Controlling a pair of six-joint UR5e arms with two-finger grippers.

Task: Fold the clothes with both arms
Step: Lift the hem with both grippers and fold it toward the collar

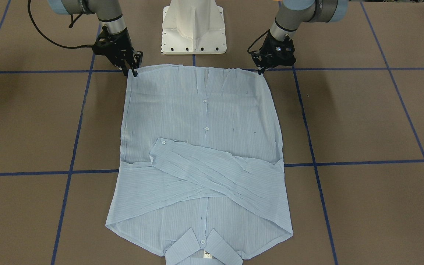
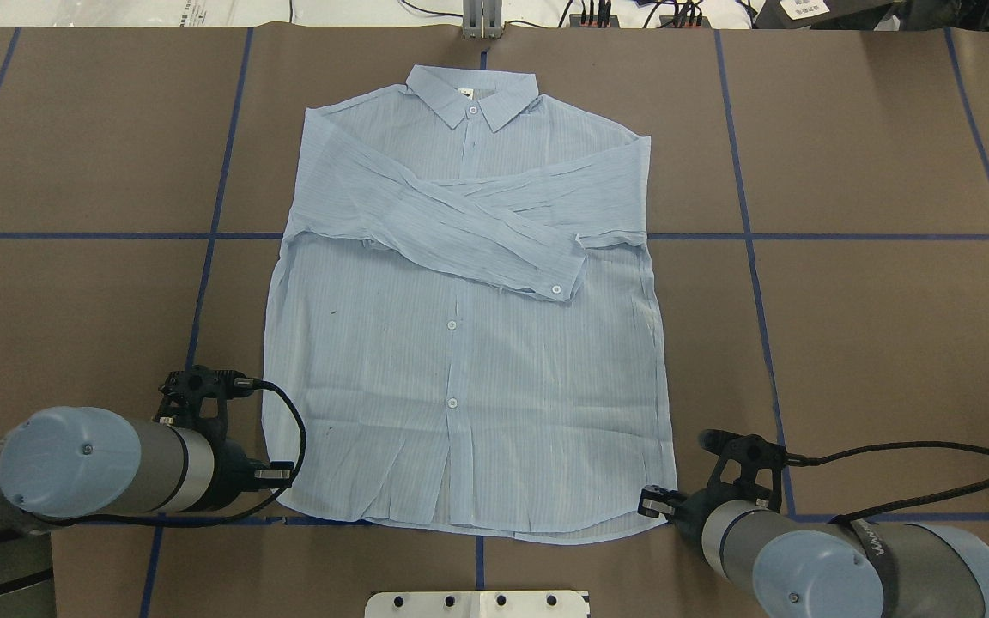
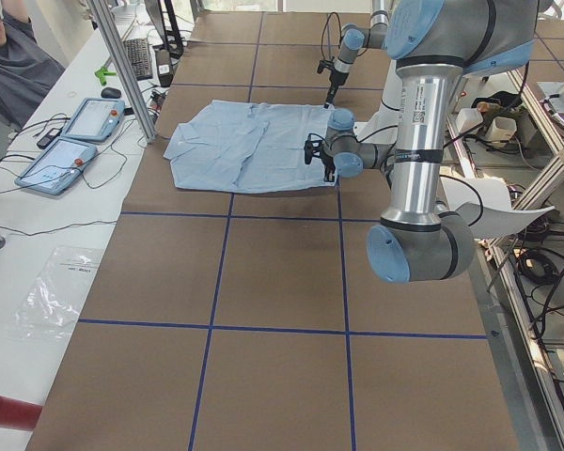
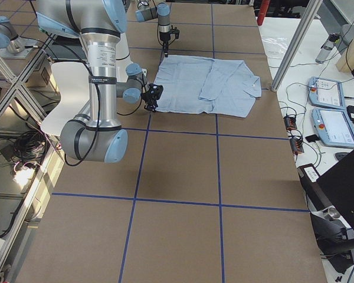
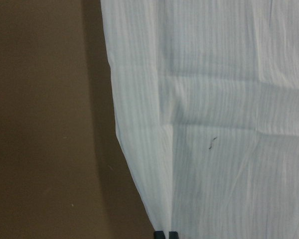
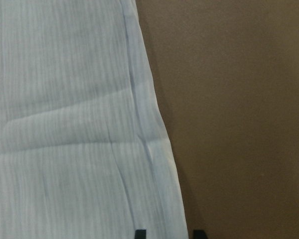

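The light blue striped shirt (image 1: 204, 147) lies flat and face up on the brown table, collar away from the robot, both sleeves folded across the chest (image 2: 460, 215). My left gripper (image 1: 260, 70) is at the near hem corner on my left (image 2: 276, 472). In the left wrist view (image 5: 166, 234) its tips stand close together on the shirt's edge (image 5: 229, 124). My right gripper (image 1: 134, 70) is at the other near hem corner (image 2: 653, 504). In the right wrist view (image 6: 169, 233) its tips stand apart, astride the shirt's edge (image 6: 65, 124).
The white pedestal base (image 1: 193, 29) stands just behind the hem. Blue tape lines (image 2: 203, 283) grid the table. Teach pendants (image 3: 75, 141) and cables lie on the far bench, and a person (image 3: 9, 56) sits there. A metal post (image 3: 122, 66) stands at the table's far edge.
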